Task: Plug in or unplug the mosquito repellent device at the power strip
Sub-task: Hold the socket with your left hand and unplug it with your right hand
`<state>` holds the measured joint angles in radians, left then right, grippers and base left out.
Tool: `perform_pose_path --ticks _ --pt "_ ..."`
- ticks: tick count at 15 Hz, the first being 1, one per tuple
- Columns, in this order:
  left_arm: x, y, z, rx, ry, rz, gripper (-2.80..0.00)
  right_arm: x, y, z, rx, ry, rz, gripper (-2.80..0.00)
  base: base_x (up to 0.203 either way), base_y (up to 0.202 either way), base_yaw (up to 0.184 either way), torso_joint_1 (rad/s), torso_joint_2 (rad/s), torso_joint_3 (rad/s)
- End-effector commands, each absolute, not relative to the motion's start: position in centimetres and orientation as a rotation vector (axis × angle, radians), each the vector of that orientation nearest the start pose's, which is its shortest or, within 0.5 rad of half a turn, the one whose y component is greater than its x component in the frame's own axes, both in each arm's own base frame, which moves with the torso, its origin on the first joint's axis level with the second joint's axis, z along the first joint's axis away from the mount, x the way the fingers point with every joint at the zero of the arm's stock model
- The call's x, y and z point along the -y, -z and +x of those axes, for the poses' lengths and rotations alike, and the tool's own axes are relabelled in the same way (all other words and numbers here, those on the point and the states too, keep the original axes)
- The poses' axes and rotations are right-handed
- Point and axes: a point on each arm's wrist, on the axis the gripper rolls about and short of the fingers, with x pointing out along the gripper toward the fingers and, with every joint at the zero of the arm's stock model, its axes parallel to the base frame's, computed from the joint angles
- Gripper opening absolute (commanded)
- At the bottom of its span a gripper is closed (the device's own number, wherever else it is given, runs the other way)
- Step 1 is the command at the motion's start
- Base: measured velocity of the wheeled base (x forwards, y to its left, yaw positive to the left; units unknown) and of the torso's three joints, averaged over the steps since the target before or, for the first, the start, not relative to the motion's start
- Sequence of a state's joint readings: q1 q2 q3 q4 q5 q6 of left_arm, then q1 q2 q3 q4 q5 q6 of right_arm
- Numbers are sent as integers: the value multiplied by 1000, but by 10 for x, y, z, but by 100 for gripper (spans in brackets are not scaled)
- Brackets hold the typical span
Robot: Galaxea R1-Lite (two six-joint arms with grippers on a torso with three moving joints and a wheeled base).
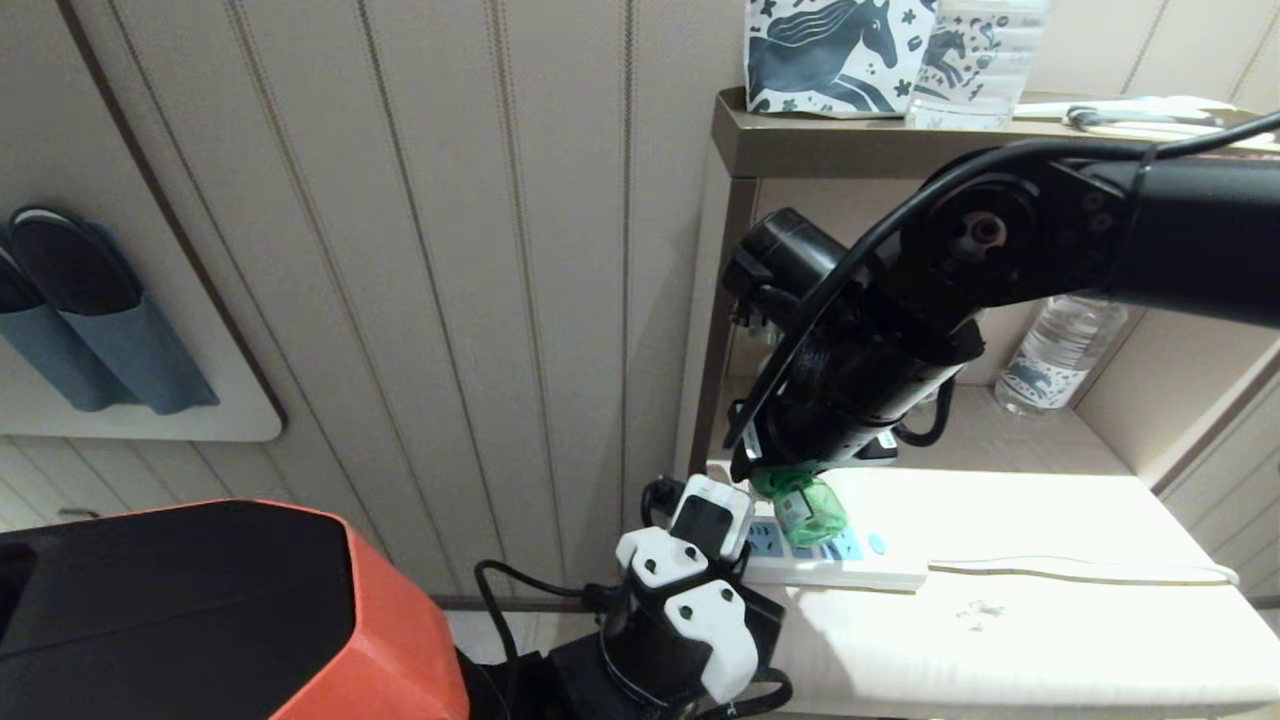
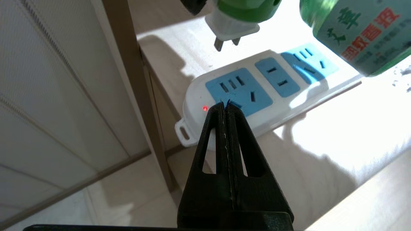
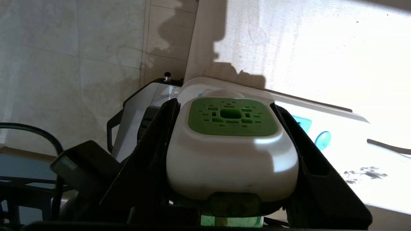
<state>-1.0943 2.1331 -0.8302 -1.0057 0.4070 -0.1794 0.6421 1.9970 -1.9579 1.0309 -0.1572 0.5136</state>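
My right gripper [image 3: 224, 105] is shut on the white-and-green head of the mosquito repellent device [image 3: 231, 144]. Its green bottle [image 1: 805, 508] shows below my right wrist, over the power strip [image 1: 845, 565]. In the left wrist view the device's plug [image 2: 229, 30] hangs in the air with both prongs clear of the light-blue sockets, and the labelled bottle [image 2: 359, 32] is beside it. The power strip [image 2: 257, 86] lies flat with a red light lit at its end. My left gripper [image 2: 225, 104] is shut and empty, its tips at the edge of the end socket; whether they touch it I cannot tell.
The strip rests on a pale lower shelf [image 1: 1000, 640], its white cord [image 1: 1080, 572] running right. A water bottle [image 1: 1060, 350] stands at the shelf's back. A horse-patterned bag or box [image 1: 830, 50] and another bottle [image 1: 975, 60] sit on the top. Slippers [image 1: 90, 320] hang on the left wall.
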Motion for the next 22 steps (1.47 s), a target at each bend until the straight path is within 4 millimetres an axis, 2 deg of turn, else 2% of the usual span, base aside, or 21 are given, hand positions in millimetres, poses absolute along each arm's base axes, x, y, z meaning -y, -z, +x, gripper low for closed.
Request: perform_pose_path --ticks 1,6,10,11,15,18,20,22 --pt "326 -96 179 -230 659 -13 -280 -207 -252 282 -1070 -165 42 -280 0 0 0 0 0 0" --pt "313 -124 182 -191 640 -45 -280 -206 -252 283 -1069 -163 44 -280 0 0 0 0 0 0" --pt "286 -137 183 -197 598 -43 -280 -205 -253 283 -1068 -162 48 -280 0 0 0 0 0 0" --pt "273 -139 183 -207 577 -37 -280 -204 -254 282 -1065 -161 51 -280 0 0 0 0 0 0" --pt "217 -124 194 -277 431 1 -280 -202 -258 280 -1056 -165 58 -280 0 0 0 0 0 0" --pt "151 -120 203 -301 239 -9 -280 -200 -259 278 -1063 -161 57 -280 0 0 0 0 0 0" --pt "106 -129 197 -278 119 -37 -280 -197 -264 273 -1060 -160 62 -280 0 0 0 0 0 0" --pt "76 -138 180 -248 65 -48 -280 -192 -273 266 -1048 -164 72 -280 0 0 0 0 0 0"
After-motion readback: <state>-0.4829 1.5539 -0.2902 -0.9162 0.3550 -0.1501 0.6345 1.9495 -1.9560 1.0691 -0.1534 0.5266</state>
